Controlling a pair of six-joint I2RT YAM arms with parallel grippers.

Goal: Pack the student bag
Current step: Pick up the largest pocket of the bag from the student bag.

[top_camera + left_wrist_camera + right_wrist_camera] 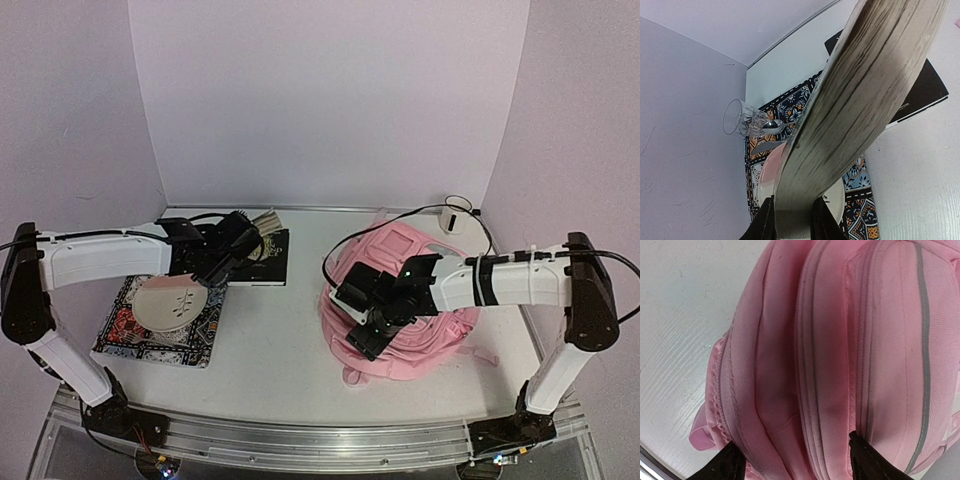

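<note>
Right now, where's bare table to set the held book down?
Bare: the middle strip between the patterned mat and the student bag, from beside the black book down to the near edge. Crowded: left side, plate and glass at the mat; right side, bag and a white corded device behind it.

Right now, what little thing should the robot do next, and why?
Probably close the right gripper on the student bag: its open fingers straddle a pink fold, and no opening shows there. The left gripper holds a book lifted, so the bag likely needs gripping and opening before the book goes in.
</note>
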